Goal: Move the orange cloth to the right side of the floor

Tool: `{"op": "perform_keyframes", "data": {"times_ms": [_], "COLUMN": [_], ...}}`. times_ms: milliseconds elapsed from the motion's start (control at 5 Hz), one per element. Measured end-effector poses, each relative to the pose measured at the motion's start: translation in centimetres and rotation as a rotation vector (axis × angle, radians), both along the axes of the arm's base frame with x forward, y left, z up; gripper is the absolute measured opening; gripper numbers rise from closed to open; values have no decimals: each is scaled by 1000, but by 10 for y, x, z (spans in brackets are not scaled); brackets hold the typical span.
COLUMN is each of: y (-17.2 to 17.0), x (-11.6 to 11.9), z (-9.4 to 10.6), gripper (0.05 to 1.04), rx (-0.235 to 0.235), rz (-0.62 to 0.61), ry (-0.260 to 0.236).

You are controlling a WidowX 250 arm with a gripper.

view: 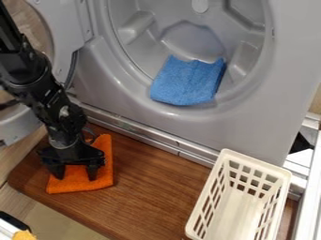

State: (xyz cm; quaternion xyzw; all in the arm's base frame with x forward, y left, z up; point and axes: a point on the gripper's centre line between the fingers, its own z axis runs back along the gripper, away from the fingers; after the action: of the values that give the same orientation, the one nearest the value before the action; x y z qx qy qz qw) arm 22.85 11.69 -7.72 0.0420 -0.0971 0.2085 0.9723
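Gripper (pixel 75 172) is spread, fingers pointing down at the orange cloth (pixel 85 185), one to each side of its middle. Can't tell if the tips touch fabric or sit just above. Cloth lies flat on the left part of the wooden board (pixel 150 187), near the washer (pixel 251 126).

Step in hand, my read: grasp the cloth. Thin, limp stuff, so there's no side wall to grab. Get both tips down to light contact, then close slowly so the fabric bunches up between them. Too high and they shut on air; too hard and they jam on the wood. Near the middle is a decent spot: good bite, edges droop evenly.

Check for a real fold in the pinch before lifting. Lift just enough for the hanging corners to clear the board, then go sideways toward the basket (pixel 257 161). Stay off the metal rail (pixel 150 133) along the washer; a corner could snag there. Blue cloth (pixel 185 82) on the drum lip isn't part of this, leave it.

Release low, short of the basket wall, so it doesn't drape over the rim. Open wide, back straight up; fabric may cling to a finger.
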Motion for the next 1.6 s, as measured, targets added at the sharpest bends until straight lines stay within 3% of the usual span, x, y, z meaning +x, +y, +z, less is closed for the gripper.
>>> {"op": "perform_keyframes", "data": {"times_ms": [200,1000,1400,1600], "y": [-22,-144,-173,-170], "x": [1,22,18,20], "z": [0,4,4,21], "gripper": [999,999,999,999], "rx": [-33,-149,-153,-130], "rz": [-26,-337,-445,-422], "ry": [-24,-68,-56,-77]}}
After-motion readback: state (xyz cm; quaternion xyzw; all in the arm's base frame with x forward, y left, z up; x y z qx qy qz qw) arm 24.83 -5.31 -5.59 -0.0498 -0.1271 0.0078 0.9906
